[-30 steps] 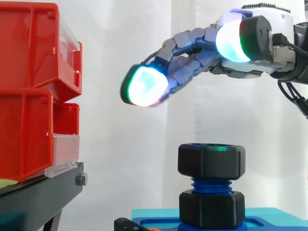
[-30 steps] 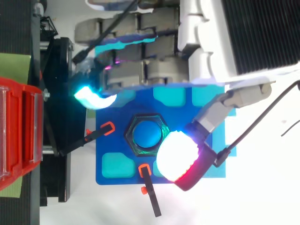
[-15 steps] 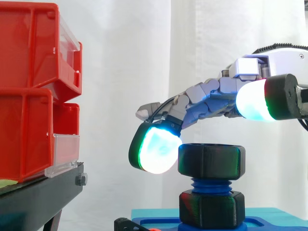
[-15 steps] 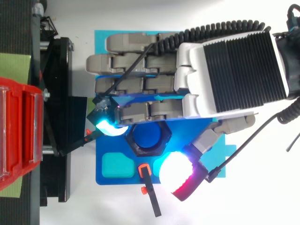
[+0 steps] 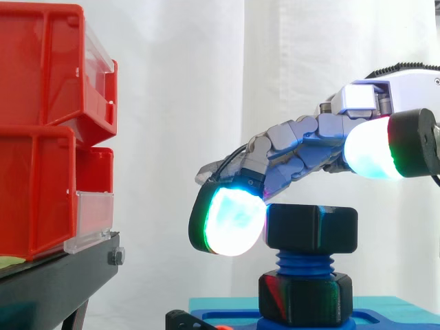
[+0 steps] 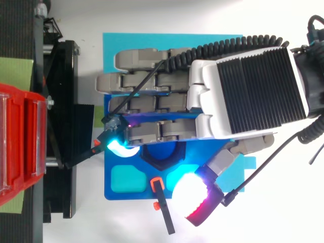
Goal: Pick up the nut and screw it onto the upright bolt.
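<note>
Two nuts sit on the upright bolt in the side view: the top nut at its tip and a lower nut on the base. The hand reaches over with its fingers nearly straight. One pad seems to touch the top nut's left face, and the thumb pad is raised clear. From above, the fingers cover half the top nut and the thumb pad sits just beside it. The hand grips nothing.
</note>
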`<action>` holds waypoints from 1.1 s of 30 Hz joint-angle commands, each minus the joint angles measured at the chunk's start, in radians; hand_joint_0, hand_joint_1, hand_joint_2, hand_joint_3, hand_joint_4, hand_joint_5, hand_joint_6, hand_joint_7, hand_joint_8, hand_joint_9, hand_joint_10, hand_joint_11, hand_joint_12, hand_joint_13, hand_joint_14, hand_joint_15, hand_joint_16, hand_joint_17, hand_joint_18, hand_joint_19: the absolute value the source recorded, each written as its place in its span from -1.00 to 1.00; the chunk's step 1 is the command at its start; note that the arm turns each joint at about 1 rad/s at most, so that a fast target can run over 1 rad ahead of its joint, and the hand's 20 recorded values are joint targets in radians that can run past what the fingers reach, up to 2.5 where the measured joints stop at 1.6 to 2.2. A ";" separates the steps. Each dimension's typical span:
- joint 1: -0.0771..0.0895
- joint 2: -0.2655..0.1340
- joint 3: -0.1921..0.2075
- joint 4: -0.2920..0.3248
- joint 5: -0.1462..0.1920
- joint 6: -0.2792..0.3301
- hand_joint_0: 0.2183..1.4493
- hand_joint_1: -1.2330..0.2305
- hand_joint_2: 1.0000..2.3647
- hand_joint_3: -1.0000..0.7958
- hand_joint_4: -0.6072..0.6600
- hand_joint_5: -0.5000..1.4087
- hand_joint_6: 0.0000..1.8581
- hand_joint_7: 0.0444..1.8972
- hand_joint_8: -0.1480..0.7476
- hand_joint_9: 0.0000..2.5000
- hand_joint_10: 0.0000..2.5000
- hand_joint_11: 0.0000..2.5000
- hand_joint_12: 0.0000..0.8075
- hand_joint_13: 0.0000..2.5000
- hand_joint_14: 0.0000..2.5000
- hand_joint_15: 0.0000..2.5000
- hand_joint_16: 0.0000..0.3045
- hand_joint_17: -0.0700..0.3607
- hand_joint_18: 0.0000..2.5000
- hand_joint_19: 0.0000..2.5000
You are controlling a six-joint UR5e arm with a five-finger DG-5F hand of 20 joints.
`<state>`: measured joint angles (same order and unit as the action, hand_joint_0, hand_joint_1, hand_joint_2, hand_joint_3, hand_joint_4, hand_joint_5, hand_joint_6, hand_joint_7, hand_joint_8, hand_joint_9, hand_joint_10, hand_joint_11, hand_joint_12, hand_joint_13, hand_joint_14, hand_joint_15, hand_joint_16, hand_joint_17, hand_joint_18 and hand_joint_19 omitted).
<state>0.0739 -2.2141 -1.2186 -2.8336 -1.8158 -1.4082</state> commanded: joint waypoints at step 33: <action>-0.057 0.001 0.016 0.005 -0.013 -0.003 -0.51 0.45 -1.00 -0.44 0.27 -0.46 -0.46 0.34 0.00 -0.15 -1.00 -1.00 -0.34 -0.58 -1.00 -1.00 -0.83 -0.40 -0.90 -1.00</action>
<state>0.0219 -2.2136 -1.2109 -2.8284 -1.8259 -1.4104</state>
